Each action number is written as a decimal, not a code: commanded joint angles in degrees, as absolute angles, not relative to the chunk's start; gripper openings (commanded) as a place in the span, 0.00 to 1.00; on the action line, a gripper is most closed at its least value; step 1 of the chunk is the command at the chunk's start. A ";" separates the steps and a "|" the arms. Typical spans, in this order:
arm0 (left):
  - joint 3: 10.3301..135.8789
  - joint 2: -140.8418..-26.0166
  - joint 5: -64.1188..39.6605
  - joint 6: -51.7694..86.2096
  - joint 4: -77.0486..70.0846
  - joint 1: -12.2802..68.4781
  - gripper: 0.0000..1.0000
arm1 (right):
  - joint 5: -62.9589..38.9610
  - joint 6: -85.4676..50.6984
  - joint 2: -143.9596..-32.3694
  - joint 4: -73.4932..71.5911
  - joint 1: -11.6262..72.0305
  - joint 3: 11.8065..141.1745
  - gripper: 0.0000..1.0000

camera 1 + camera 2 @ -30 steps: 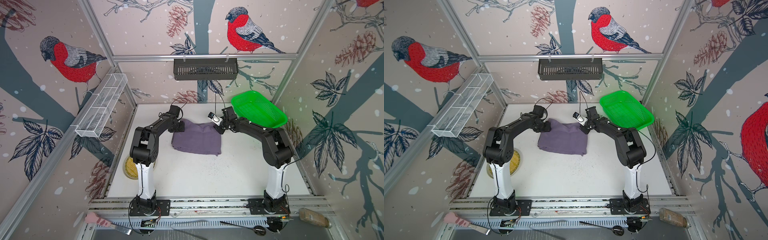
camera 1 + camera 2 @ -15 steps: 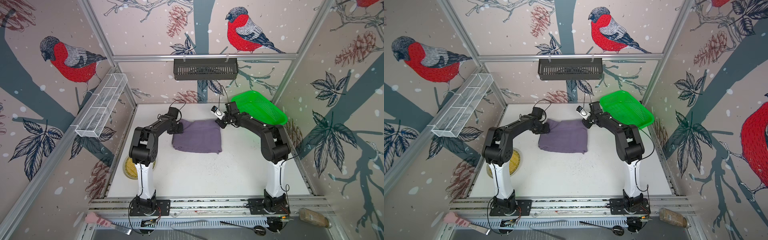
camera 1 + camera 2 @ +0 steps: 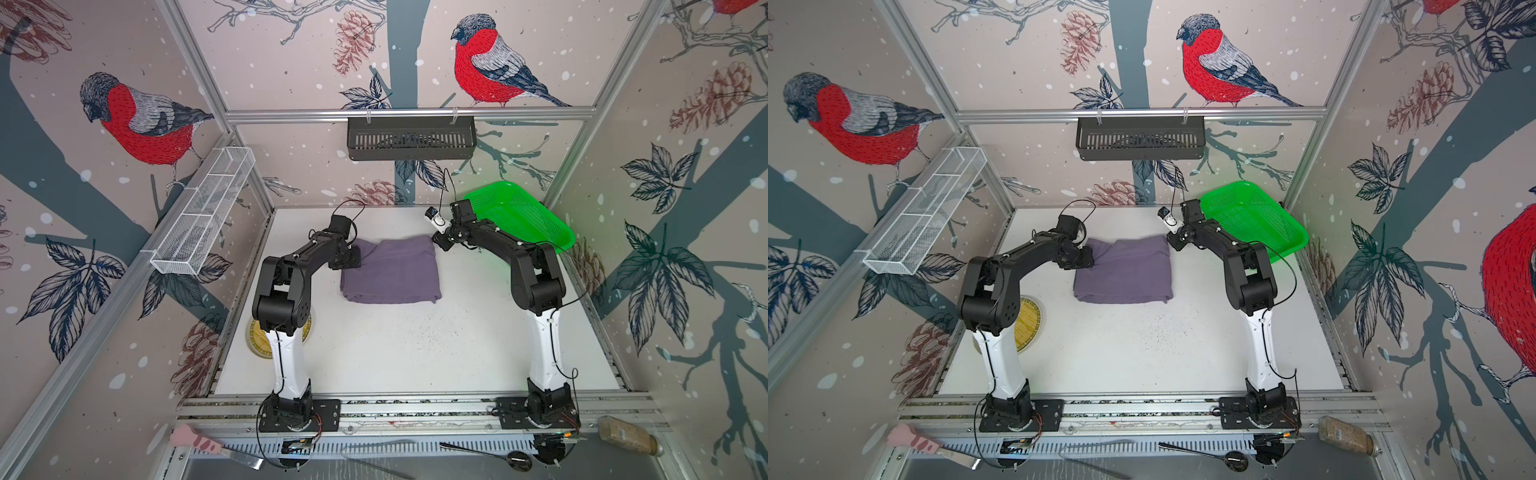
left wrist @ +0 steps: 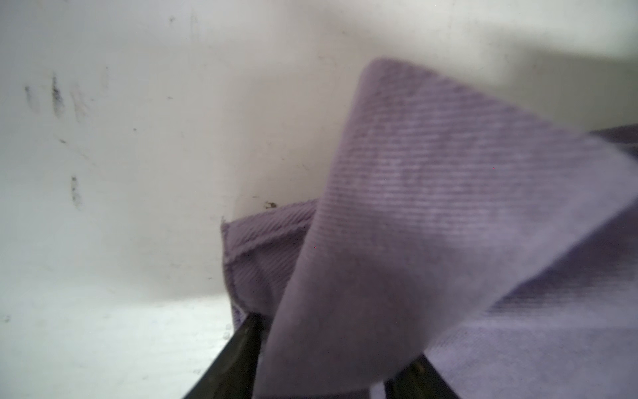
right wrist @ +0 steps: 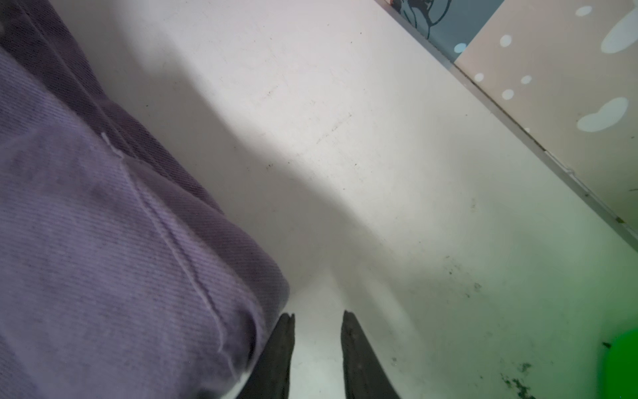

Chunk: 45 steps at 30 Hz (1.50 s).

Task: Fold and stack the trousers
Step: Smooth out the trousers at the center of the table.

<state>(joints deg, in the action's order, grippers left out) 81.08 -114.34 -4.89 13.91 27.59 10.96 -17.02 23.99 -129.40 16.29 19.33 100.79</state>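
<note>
One pair of trousers (image 3: 390, 270), folded square, is lying near the basket (image 3: 515, 212), the left gripper (image 3: 353, 259) pinching a raised flap on the side away from it, the right gripper (image 5: 317, 316) hanging spread and empty on the basket side, a fold seemingly finishing and next needing that flap laid flat.

We see a white counter (image 3: 395, 353) flecked with dark specks towards its middle. A bright green basket (image 3: 523, 216) sits at its far right corner. A white wire rack (image 3: 203, 216) runs along the left wall, and a black slotted tray (image 3: 411, 139) hangs from the far rail. A yellow disc (image 3: 255, 340) lies at the counter's left edge, partly hidden. On the near ledge lie a pink-handled spatula (image 3: 195, 442), a dark spoon (image 3: 490, 453) and, far right, a brownish jar (image 3: 627, 436) on its side.
</note>
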 commanded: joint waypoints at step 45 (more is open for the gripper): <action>82.62 -116.58 0.42 14.59 27.57 9.49 0.51 | -34.25 -15.64 -133.71 2.43 17.84 94.53 0.25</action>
<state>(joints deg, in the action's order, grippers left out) 81.30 -116.16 -1.34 14.83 25.45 9.82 -36.84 -16.67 -133.05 0.47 17.28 92.66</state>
